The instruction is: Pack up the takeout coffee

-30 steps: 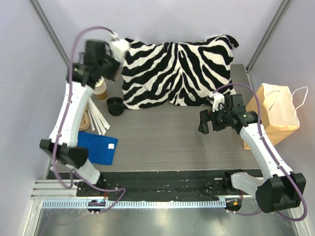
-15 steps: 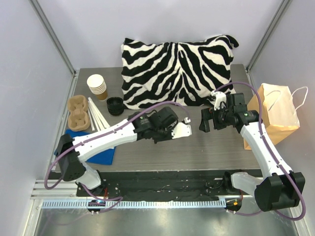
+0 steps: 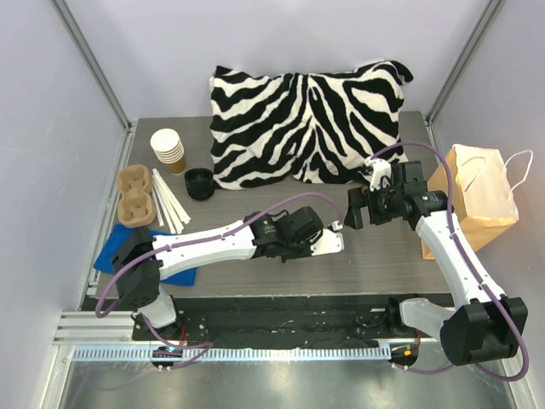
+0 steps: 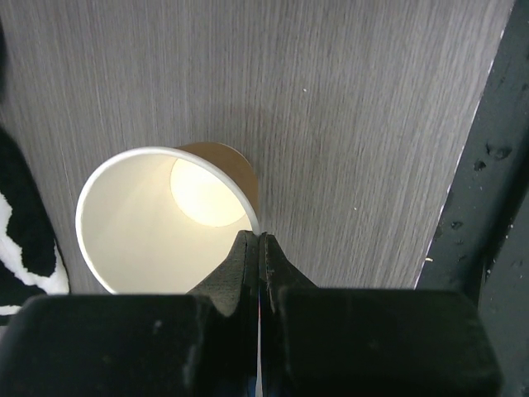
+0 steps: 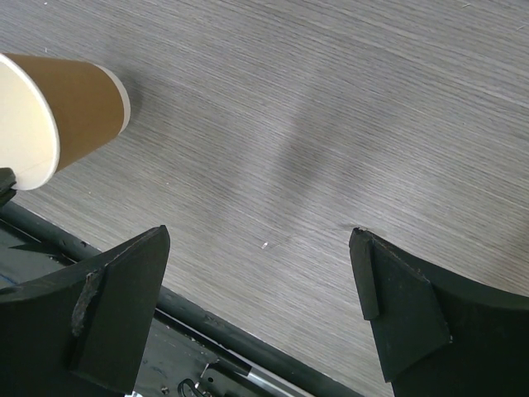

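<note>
No lidded takeout coffee is in view. My left gripper point(image 4: 259, 241) is shut on the rim of a lidless brown paper cup point(image 4: 157, 223) with a white inside, and holds it about upright, just over or on the grey table. In the right wrist view the same cup point(image 5: 70, 112) shows at the upper left, about upright with its base at the table. In the top view my left gripper point(image 3: 332, 237) is at the table's middle, just left of my right gripper point(image 3: 353, 213). My right gripper point(image 5: 260, 277) is open and empty above bare table.
A stack of lidless cups point(image 3: 169, 149), a stack of black lids point(image 3: 199, 182), a cardboard cup carrier point(image 3: 134, 196), white sticks point(image 3: 172, 207) and a blue cloth point(image 3: 109, 253) are at the left. A zebra pillow point(image 3: 306, 119) lies at the back. A paper bag point(image 3: 479, 198) stands at the right.
My left arm has swung from the cup stack at the back left to the table's middle with a cup in it, ending close to my right gripper. The right arm barely moved.
</note>
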### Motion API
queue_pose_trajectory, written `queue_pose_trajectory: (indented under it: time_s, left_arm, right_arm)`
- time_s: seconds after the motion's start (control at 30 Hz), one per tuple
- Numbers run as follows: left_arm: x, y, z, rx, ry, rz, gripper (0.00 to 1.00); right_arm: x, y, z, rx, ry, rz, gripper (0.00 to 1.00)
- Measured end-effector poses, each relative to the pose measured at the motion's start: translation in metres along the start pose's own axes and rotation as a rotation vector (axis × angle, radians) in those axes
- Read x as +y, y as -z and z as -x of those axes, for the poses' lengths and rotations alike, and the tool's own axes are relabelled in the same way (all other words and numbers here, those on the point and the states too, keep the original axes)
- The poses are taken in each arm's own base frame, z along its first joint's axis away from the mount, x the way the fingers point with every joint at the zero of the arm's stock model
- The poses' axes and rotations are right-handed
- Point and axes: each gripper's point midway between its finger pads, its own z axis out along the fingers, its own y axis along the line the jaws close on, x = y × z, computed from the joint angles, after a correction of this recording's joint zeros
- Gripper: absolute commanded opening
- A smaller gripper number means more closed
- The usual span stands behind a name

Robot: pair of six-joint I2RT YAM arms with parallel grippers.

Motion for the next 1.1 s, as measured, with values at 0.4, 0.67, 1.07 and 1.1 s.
queue_pose_trajectory:
  time_s: [0.4,0.67,1.07,1.1]
  left_arm:
    - [-0.003,-0.011,0.001,-0.022,0.078,0.016,0.0]
    - [-0.008,-0.018,-0.002,-0.003,0.089,-0.004,0.37]
    - [0.036,0.027,0.03,-0.093,0.193,-0.056,0.88]
    - [0.054,0.038,0.034,-0.124,0.224,-0.037,0.89]
  right_arm:
    - [0.0,0.0,0.0,0.0,0.0,0.002,1.0]
    - [0.0,0.0,0.0,0.0,0.0,0.002,1.0]
    - [0.001,0.001,0.003,0.0,0.0,0.006,1.0]
    - [0.001,0.001,0.004,-0.002,0.001,0.006,1.0]
